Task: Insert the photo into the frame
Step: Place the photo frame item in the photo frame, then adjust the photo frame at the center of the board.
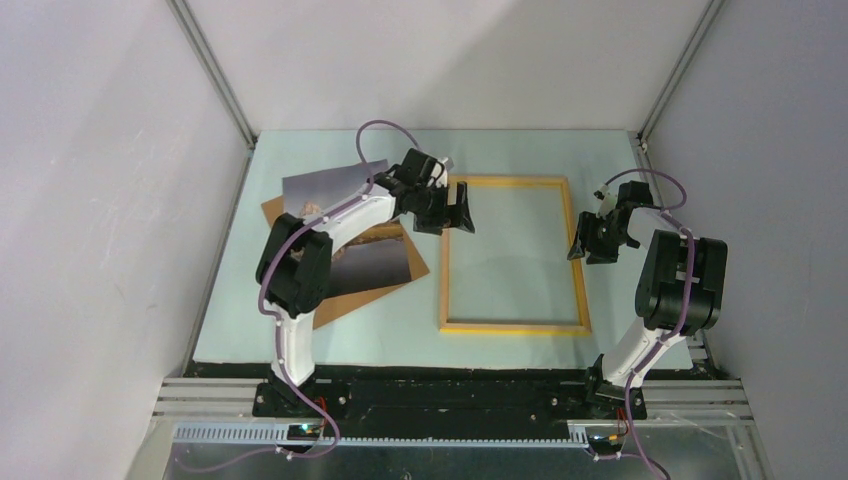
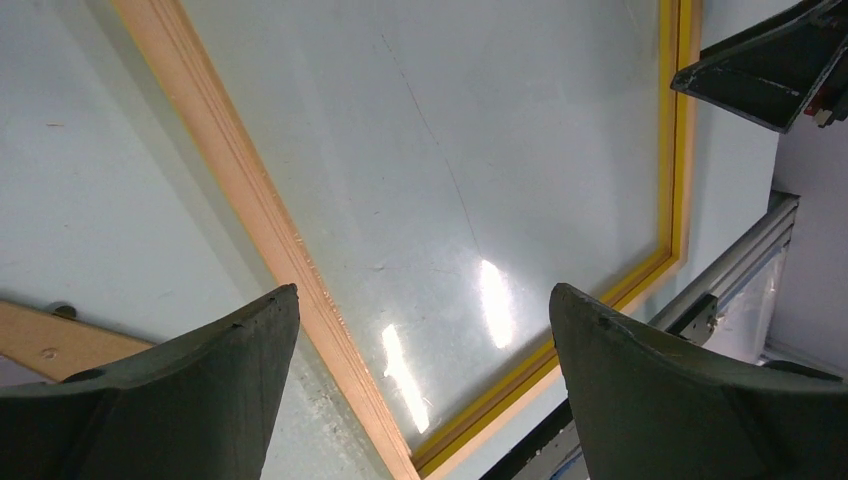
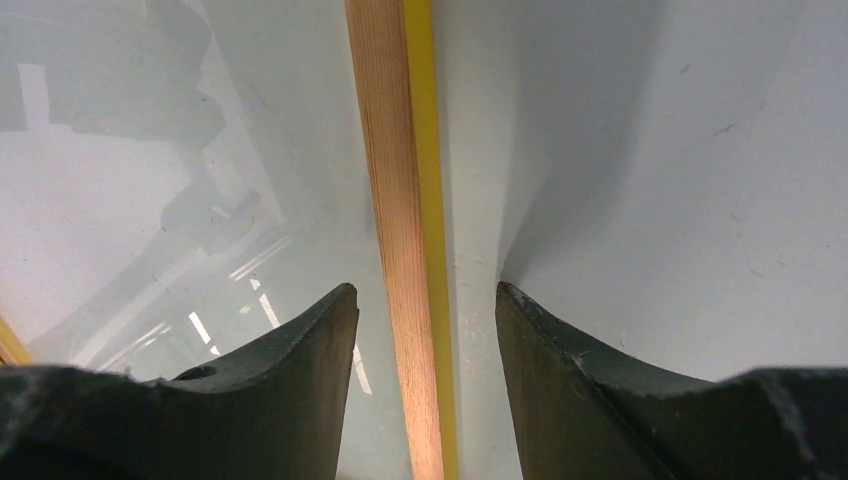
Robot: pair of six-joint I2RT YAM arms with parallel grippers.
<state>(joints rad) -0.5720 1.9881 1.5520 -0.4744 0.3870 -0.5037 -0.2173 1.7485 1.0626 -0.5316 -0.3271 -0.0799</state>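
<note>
The frame (image 1: 445, 260) lies flat mid-table, its yellow-orange edges around a glossy pane. The photo (image 1: 322, 186) lies to its left on a brown backing board (image 1: 350, 300), partly hidden under my left arm. My left gripper (image 1: 455, 215) is open and empty, hovering over the frame's left edge near its far-left corner; that edge (image 2: 250, 200) passes between its fingers (image 2: 420, 300) in the left wrist view. My right gripper (image 1: 590, 240) is open and straddles the frame's right edge (image 3: 400, 200), one finger on each side (image 3: 425, 295), not closed on it.
A corner of the backing board (image 2: 60, 345) shows in the left wrist view, and the right gripper's finger (image 2: 770, 70) shows beyond the frame. Grey enclosure walls stand on three sides. A metal rail (image 1: 450, 385) runs along the near table edge.
</note>
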